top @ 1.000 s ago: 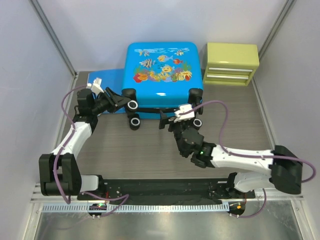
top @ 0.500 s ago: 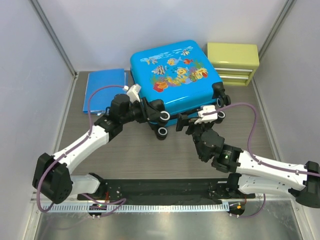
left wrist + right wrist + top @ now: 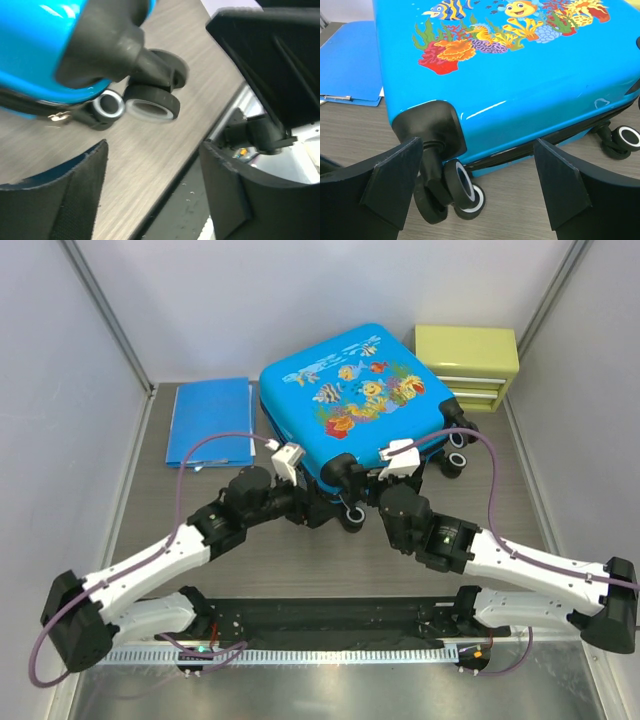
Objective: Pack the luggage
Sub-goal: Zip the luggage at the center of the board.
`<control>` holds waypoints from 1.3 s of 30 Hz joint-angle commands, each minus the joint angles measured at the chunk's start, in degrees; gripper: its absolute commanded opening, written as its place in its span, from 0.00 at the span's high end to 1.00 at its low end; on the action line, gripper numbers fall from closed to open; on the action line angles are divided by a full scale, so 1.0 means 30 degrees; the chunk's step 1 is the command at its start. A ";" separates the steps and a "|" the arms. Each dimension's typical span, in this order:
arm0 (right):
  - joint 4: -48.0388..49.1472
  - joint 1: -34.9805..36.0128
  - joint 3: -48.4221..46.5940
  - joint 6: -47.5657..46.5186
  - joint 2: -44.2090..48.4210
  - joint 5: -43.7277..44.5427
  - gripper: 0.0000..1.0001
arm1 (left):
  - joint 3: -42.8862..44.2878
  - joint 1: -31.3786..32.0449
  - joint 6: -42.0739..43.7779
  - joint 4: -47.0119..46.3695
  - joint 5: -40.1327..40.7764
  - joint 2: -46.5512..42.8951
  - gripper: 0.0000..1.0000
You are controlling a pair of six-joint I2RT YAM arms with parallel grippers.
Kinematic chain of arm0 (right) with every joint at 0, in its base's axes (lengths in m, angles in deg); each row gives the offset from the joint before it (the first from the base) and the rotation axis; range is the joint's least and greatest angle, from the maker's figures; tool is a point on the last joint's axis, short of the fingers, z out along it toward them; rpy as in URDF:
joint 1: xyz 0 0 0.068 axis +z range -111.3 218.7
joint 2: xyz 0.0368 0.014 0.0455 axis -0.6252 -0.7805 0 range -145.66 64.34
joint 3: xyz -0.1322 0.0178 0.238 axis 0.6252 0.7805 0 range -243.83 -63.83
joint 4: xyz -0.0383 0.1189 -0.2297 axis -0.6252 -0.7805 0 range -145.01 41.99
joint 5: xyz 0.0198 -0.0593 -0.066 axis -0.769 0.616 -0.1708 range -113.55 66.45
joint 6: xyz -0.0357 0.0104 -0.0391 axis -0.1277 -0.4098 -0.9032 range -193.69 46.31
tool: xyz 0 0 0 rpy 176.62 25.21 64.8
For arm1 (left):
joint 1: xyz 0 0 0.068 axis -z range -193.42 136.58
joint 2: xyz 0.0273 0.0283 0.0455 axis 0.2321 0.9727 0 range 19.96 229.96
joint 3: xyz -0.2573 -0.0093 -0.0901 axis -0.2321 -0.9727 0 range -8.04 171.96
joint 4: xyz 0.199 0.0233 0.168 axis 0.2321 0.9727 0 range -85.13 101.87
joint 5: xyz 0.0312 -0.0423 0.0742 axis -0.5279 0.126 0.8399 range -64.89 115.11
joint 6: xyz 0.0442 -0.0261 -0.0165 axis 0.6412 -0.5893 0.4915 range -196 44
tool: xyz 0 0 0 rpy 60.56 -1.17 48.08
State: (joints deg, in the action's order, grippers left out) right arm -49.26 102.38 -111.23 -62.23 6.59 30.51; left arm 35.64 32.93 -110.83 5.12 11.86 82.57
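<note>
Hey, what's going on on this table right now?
Two robot arms are working at a closed blue suitcase that lies flat on the table. Both have reached its near corner, by the wheels. The left gripper and the right gripper are open, and neither grips anything. A folder lies to the left and a drawer box stands at the back right.

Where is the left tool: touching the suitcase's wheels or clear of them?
Apart. The left wrist view shows bare table between the left tool fingers and the suitcase wheels, and nothing sits between the open jaws.
</note>
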 commanded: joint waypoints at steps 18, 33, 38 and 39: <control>-0.5236 -0.3326 -0.2805 0.1365 -0.1198 -0.8323 0.00 | -0.6181 -0.8213 0.5134 -1.3962 -0.4807 0.2124 0.26; -0.5059 -0.3649 -0.2190 -0.0129 0.0033 -0.9436 0.00 | -0.4013 -0.8301 0.7126 -1.8541 -0.6421 0.8308 0.43; -0.5001 -0.3707 -0.1809 -0.0159 0.0356 -0.9349 0.00 | -0.4509 -0.8301 0.7479 -1.8628 -0.6128 0.8340 0.51; -0.5001 -0.3707 -0.1750 -0.0159 0.0385 -0.9407 0.00 | -0.4715 -0.8359 0.7421 -1.8745 -0.6070 0.8252 0.51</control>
State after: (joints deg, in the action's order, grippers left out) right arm -65.85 91.69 -117.13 -61.55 6.26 2.71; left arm 21.94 8.19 -90.97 -45.89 -8.54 107.40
